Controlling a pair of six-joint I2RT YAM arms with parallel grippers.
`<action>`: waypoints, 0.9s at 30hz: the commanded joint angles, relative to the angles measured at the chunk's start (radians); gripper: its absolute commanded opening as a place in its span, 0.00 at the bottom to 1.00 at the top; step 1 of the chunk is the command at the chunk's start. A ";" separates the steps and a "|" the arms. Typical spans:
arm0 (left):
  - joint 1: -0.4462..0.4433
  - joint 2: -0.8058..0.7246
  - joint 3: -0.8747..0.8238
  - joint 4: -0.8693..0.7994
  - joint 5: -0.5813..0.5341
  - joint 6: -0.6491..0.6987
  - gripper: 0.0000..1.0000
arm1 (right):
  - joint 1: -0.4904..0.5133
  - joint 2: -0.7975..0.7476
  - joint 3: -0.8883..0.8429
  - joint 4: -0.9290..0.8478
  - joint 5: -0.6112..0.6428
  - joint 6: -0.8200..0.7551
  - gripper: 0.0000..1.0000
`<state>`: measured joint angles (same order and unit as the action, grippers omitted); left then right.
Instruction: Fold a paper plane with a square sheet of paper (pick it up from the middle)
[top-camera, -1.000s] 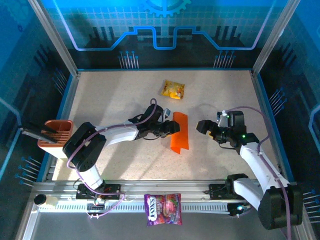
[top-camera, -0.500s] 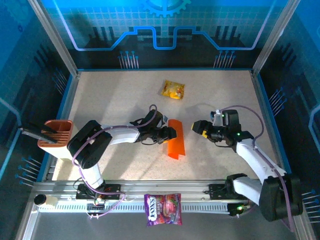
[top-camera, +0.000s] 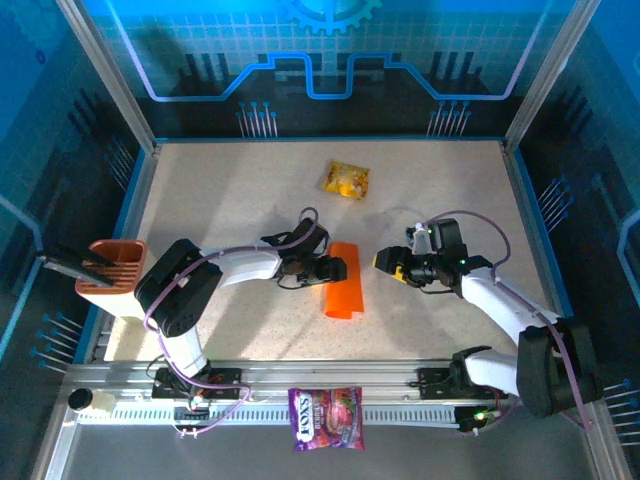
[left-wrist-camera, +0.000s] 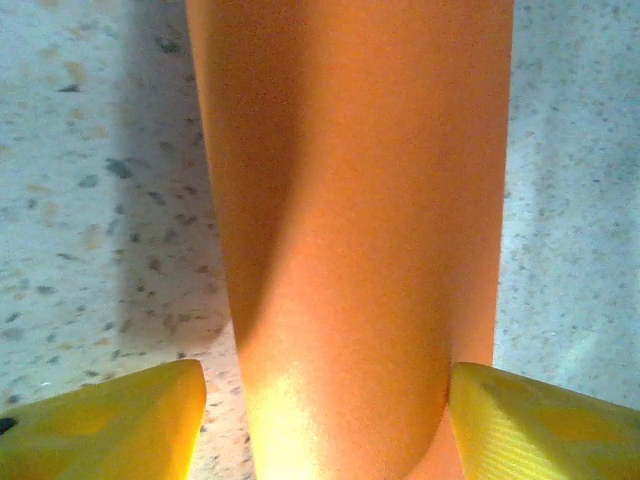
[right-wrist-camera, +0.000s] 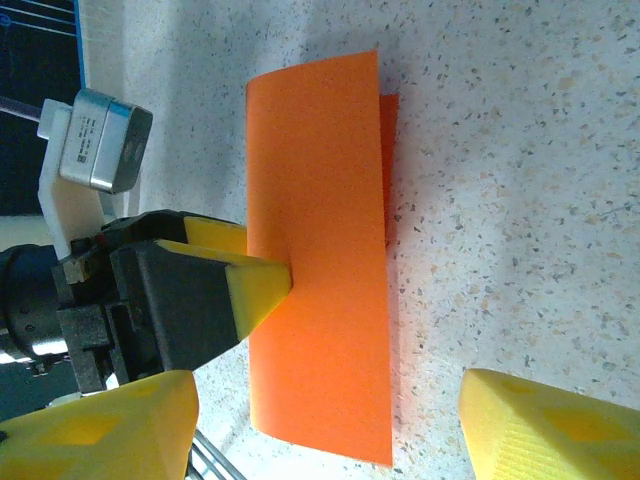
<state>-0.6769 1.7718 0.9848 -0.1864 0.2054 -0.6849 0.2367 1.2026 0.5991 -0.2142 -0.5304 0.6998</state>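
The plain bright-orange square sheet of paper, folded over, lies mid-counter, slid nearer the near edge than a second ago. The left hand has followed, fingers now spread loosely either side of it. The right hand, wide and empty, has closed in beside it.

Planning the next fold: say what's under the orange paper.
The paper is doubled: a lower layer peeks out along one edge, on the table. A left finger meets the opposite edge; whether its tip goes underneath is hidden.
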 joint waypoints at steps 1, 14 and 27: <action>0.008 -0.039 0.038 -0.138 -0.079 0.106 0.67 | 0.015 0.006 0.015 0.016 0.011 0.011 0.70; 0.037 0.032 0.104 -0.220 -0.015 0.279 0.64 | 0.086 0.025 -0.063 0.146 0.059 0.110 0.58; 0.039 0.086 0.153 -0.264 0.008 0.377 0.64 | 0.145 0.073 -0.058 0.180 0.095 0.139 0.54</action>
<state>-0.6441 1.8347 1.1175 -0.4145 0.1818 -0.3439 0.3592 1.2598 0.5354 -0.0597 -0.4507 0.8211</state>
